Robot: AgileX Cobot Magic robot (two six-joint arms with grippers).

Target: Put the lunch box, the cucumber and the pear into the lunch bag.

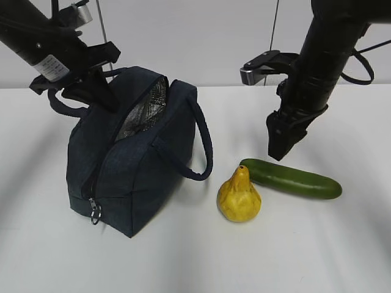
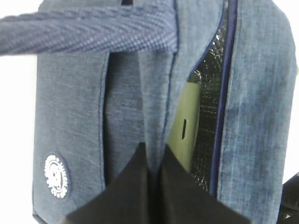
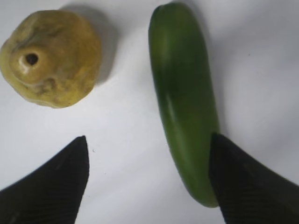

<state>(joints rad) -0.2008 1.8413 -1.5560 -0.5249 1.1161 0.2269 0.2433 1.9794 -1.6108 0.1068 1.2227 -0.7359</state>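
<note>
The cucumber lies flat on the white counter, well to the right of the lunch bag. The pear stands right beside its near end, neck up. They look close but not touching.

The right tool hangs just above the cucumber with its two black tips spread wide. One tip is over the cucumber's edge and the other is over bare counter near the pear. It holds nothing.

The cucumber looks smooth and shiny, so I think it could slip. It looks firm and long. A hold across its middle would likely keep it level; a hold near one end might let it tip. The pear is bumpy and round, so it may roll if bumped.

The left tool is pinched shut on the cloth edge of the bag's mouth, next to a handle. That holds the top open. Inside, against the silver lining, I can see the pale green lid of the lunch box. So the box is already in, and the cucumber and pear are not yet.
</note>
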